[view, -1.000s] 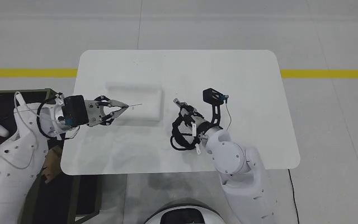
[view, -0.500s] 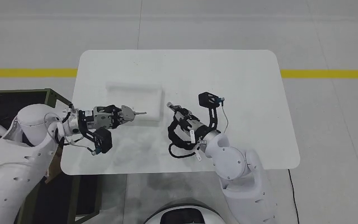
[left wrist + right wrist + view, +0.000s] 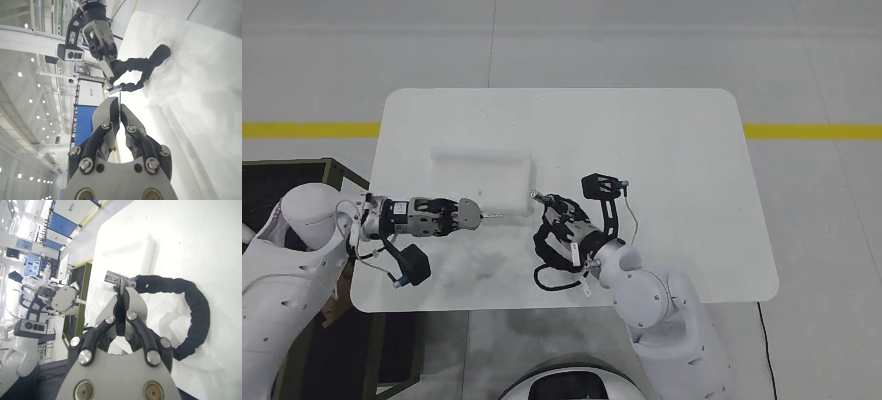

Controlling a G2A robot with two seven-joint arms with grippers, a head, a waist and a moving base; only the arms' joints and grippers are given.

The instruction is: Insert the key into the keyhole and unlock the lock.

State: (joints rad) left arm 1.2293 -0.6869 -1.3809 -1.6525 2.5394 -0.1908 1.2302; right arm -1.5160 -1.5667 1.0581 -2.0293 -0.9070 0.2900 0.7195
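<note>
Key (image 3: 120, 97) is pointing toward lock (image 3: 113, 277), just short. Left end effector (image 3: 119, 110) is pinching it, right end effector (image 3: 122, 291) clamping lock.

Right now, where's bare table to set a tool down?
Free: right end of the table, past the cable lock and the arm holding it; also the far strip behind the white block. Crowded: front centre, where the key faces the lock beside the block.

We see a thin metal key (image 3: 119, 97) pinched in the left gripper (image 3: 119, 108), its blade pointing to 3 o'clock. At its 3 o'clock, apart, the right gripper (image 3: 121, 288) holds the lock (image 3: 198, 306), a chrome cylinder on a black sheathed loop.
</note>
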